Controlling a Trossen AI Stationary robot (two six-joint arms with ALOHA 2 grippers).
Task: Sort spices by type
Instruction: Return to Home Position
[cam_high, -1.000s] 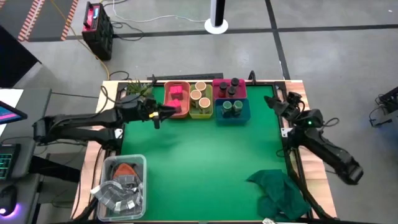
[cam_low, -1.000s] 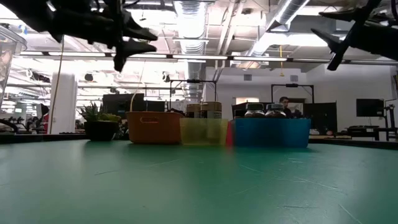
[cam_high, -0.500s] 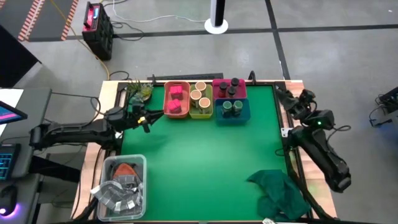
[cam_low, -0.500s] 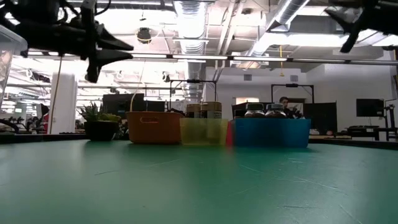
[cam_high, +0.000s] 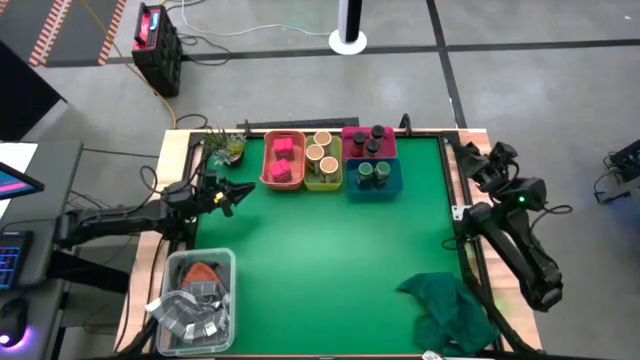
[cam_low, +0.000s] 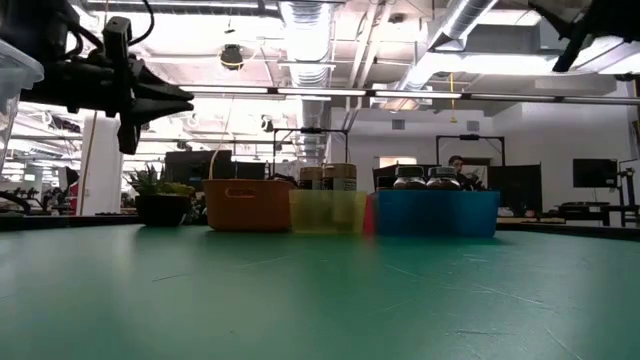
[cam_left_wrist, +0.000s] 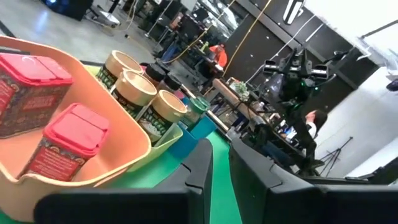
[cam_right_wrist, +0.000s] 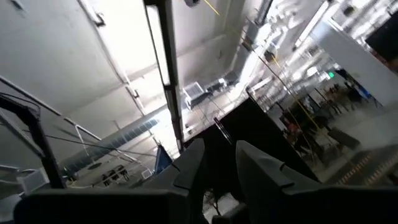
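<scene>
Pink cube boxes, labels plain only past left claw, narrowly parted, empty; right claw alike.

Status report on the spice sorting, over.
Left end effector empty, at the table left edge. Right end effector empty, raised by right edge. Spices all in bins, grouped by kind. Cloth at near corner, blocking nothing.
</scene>
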